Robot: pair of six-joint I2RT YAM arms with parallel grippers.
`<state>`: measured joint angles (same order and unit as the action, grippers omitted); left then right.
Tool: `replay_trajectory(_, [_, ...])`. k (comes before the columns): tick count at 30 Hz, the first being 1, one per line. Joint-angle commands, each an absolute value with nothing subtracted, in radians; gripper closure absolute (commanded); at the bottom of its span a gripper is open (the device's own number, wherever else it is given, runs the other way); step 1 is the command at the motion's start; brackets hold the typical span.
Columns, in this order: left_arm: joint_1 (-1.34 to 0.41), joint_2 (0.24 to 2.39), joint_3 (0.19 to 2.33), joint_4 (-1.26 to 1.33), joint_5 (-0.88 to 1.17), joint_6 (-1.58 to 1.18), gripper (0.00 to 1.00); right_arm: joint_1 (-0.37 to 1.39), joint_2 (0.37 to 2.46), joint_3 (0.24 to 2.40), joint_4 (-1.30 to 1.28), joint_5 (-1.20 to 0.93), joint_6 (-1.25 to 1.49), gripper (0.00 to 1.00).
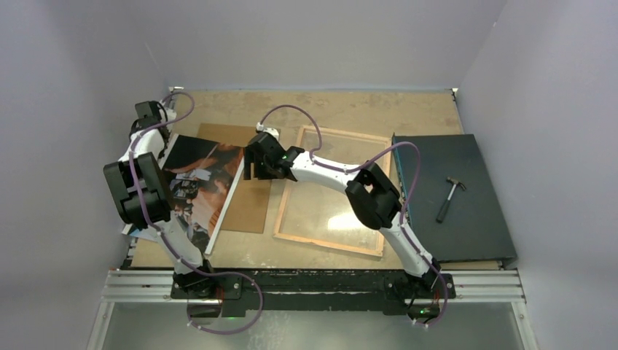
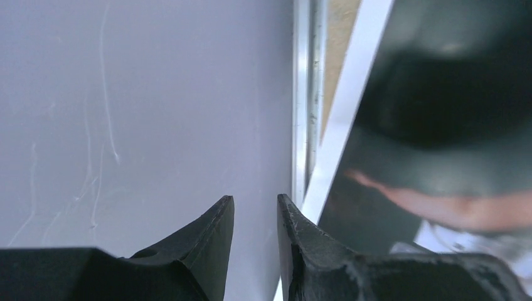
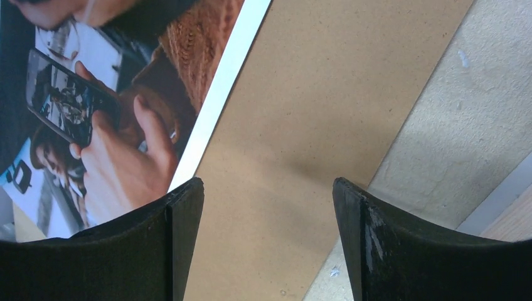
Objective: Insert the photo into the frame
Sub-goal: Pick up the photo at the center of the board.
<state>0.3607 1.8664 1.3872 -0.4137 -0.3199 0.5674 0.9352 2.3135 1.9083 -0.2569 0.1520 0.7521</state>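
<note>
The photo [image 1: 195,186] lies face up at the left of the table, its right edge overlapping the brown backing board [image 1: 248,208]. The frame [image 1: 331,191] lies wood side up in the middle, apart from the photo. My left gripper [image 1: 149,111] is at the photo's far left corner by the wall; in the left wrist view the gripper [image 2: 256,204] has a narrow gap with nothing in it, and the photo's white border [image 2: 351,106] runs just right of it. My right gripper [image 1: 252,166] hovers open and empty [image 3: 268,188] over the backing board [image 3: 301,113], beside the photo's right edge [image 3: 125,94].
A dark flat mat [image 1: 452,193] with a hammer [image 1: 450,197] lies at the right. Grey walls close in the left, back and right sides. A metal rail [image 2: 308,94] runs along the left wall. The frame's side edge shows at the lower right of the right wrist view.
</note>
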Motion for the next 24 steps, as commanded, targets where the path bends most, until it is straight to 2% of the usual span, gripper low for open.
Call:
replay_trajectory(1, [0.397,1.913,1.336,-0.207,-0.472,0.642,0.71,0.916,2.27,1.913,-0.243,0.144,0.765,0.22])
replay_trajectory(6, [0.408,1.974,1.271,-0.167,-0.459,0.618,0.72,0.921,2.273,1.894,-0.227,0.126,0.769,0.22])
replay_trajectory(12, [0.419,2.015,1.25,-0.188,-0.418,0.583,0.79,0.93,2.295,1.889,-0.215,0.09,0.785,0.21])
replay_trajectory(24, [0.429,1.988,1.169,-0.371,-0.185,0.503,0.9,0.933,2.379,1.938,-0.209,0.003,0.852,0.2])
